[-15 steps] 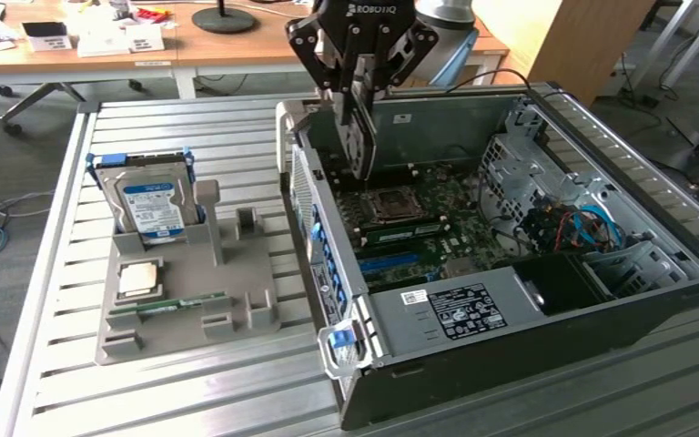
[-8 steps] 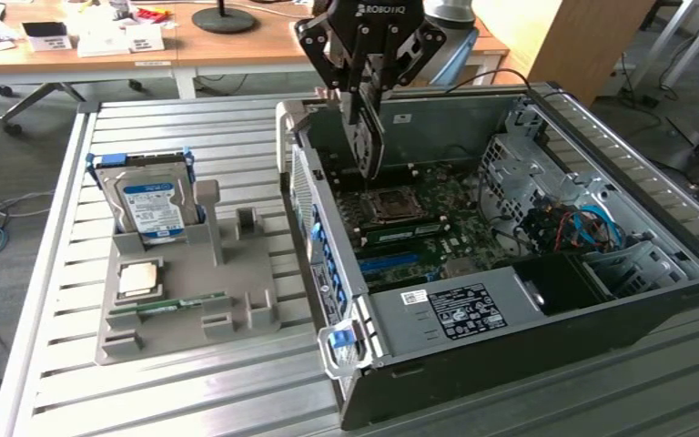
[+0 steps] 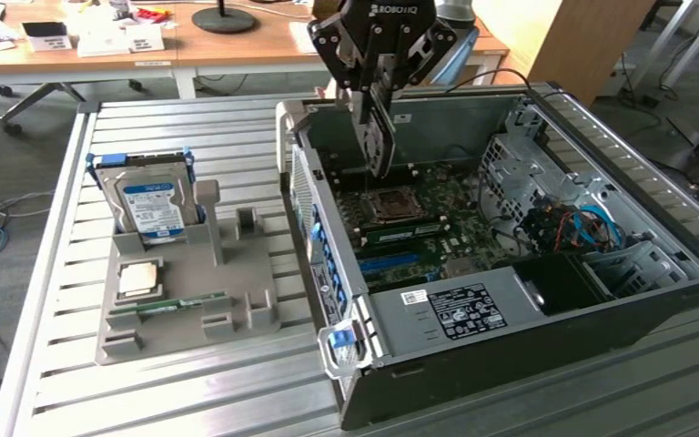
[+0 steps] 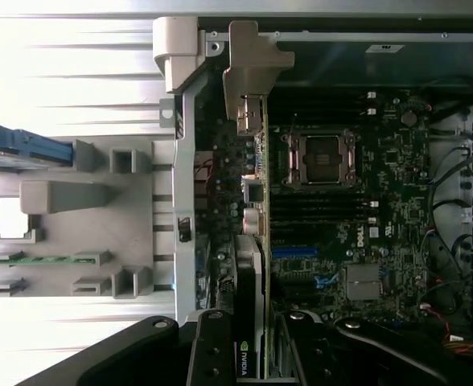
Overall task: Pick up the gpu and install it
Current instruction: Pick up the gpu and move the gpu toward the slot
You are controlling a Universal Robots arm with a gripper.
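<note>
The gpu [image 3: 375, 137] is held pinched upright by the gripper [image 3: 371, 96] at upper centre of the exterior view, just inside the open case's [image 3: 531, 360] left edge, with the motherboard [image 3: 447, 209] left uncovered rightward.

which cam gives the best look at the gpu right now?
Exterior view: the gpu hangs upright from the gripper above the open case, so its height over the motherboard shows. The wrist view sees the gpu edge-on along its length, silver bracket at the far end.
</note>
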